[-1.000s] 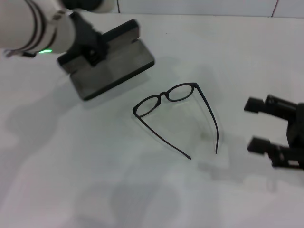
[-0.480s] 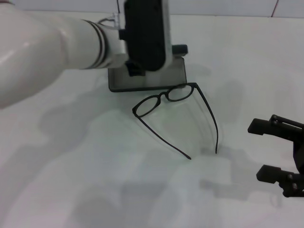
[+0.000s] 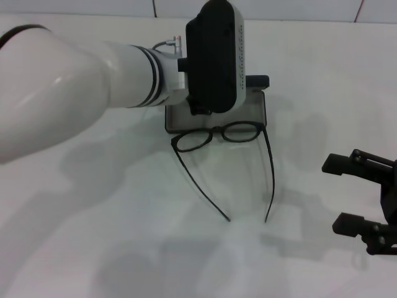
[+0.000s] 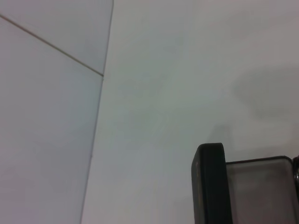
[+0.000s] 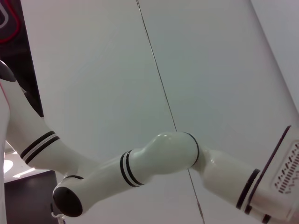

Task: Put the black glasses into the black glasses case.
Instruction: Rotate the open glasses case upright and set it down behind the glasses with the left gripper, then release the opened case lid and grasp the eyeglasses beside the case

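Item: black glasses (image 3: pixel 218 133), unfolded on table (image 3: pixel 124 236), lens front touching near edge of black glasses case (image 3: pixel 257 107); temples trail toward me.
Handling, my estimate: very light, thin plastic frame, springy, lenses fragile, likely to slide. Best hold: bridge or temple near hinge.
Left gripper (image 3: pixel 214 59) over case; fingers hidden, cannot tell.
Right gripper (image 3: pixel 358 197) well apart from temple tips, fingers spread, empty.

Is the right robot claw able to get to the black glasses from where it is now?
Probably yes. The right gripper sits open beside the black glasses, and only bare table lies between it and the nearer temple arm.
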You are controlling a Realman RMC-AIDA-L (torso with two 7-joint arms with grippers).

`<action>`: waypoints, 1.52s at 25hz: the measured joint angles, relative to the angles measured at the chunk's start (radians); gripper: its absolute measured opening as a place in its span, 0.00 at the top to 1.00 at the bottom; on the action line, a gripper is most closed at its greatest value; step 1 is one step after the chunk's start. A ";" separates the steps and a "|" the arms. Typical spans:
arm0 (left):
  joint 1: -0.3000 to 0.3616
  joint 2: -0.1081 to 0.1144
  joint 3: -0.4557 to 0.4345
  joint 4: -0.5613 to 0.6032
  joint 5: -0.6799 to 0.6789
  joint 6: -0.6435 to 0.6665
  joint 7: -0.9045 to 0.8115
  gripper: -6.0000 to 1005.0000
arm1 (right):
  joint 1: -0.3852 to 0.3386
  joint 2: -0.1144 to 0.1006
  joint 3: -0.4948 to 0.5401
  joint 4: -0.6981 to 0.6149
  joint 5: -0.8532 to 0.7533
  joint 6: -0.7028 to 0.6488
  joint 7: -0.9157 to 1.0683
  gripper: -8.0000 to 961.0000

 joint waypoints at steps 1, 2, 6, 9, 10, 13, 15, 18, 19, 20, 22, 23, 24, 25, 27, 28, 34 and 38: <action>0.002 0.000 0.002 0.000 -0.003 0.000 0.000 0.77 | 0.002 0.000 0.000 0.000 0.000 0.002 0.000 0.16; 0.005 0.000 0.004 -0.001 -0.005 0.000 0.001 0.77 | 0.003 0.000 0.000 0.001 0.000 0.005 0.000 0.16; 0.006 -0.001 0.006 -0.007 -0.005 -0.001 0.001 0.77 | 0.007 0.000 0.000 0.001 0.003 0.008 0.000 0.16; 0.006 -0.002 0.009 -0.007 -0.005 -0.013 0.001 0.77 | 0.007 0.001 0.000 0.001 0.005 0.010 0.000 0.16; 0.006 -0.002 0.015 -0.008 -0.004 -0.019 0.001 0.77 | 0.007 0.001 0.000 0.001 0.005 0.010 0.000 0.16; 0.005 -0.001 0.038 -0.011 0.002 -0.026 0.003 0.77 | 0.006 0.001 0.003 0.001 0.005 0.011 0.000 0.16; 0.000 -0.001 0.052 -0.017 0.007 -0.027 0.005 0.74 | 0.005 0.001 0.008 0.001 0.005 0.011 0.000 0.16; -0.004 -0.001 0.057 -0.022 0.018 -0.027 0.005 0.66 | 0.002 0.000 0.014 0.001 0.005 0.011 0.000 0.16; -0.004 -0.001 0.056 -0.021 0.018 -0.027 0.003 0.63 | 0.001 0.000 0.014 0.001 0.006 0.011 0.000 0.16; -0.001 -0.001 0.054 -0.013 0.018 -0.027 0.002 0.63 | 0.001 0.000 0.015 0.001 0.006 0.011 0.000 0.16; 0.014 0.000 0.047 0.023 0.011 -0.023 -0.001 0.63 | 0.000 -0.001 0.015 0.001 0.006 0.012 0.000 0.16; 0.018 0.001 0.046 0.033 0.010 -0.021 -0.002 0.63 | 0.000 -0.001 0.015 0.001 0.006 0.013 0.000 0.16; 0.031 0.001 0.040 0.061 0.007 -0.016 -0.002 0.63 | 0.000 -0.002 0.015 0.001 0.006 0.017 0.000 0.16; 0.046 0.001 0.032 0.092 0.000 -0.010 -0.003 0.63 | 0.000 -0.003 0.015 0.001 0.005 0.023 0.001 0.16; 0.079 0.002 0.012 0.160 -0.037 0.000 -0.001 0.64 | 0.001 -0.007 0.015 -0.008 0.002 0.040 0.007 0.16; 0.096 0.004 -0.001 0.193 -0.064 0.003 0.002 0.64 | 0.001 -0.010 0.015 -0.025 -0.001 0.049 0.014 0.16; 0.236 0.005 -0.199 0.380 -0.492 0.004 0.065 0.66 | -0.027 -0.013 0.017 -0.404 -0.173 0.120 0.173 0.16; 0.325 0.007 -0.374 0.379 -0.949 0.073 0.199 0.67 | -0.019 -0.007 0.017 -0.627 -0.293 0.166 0.324 0.16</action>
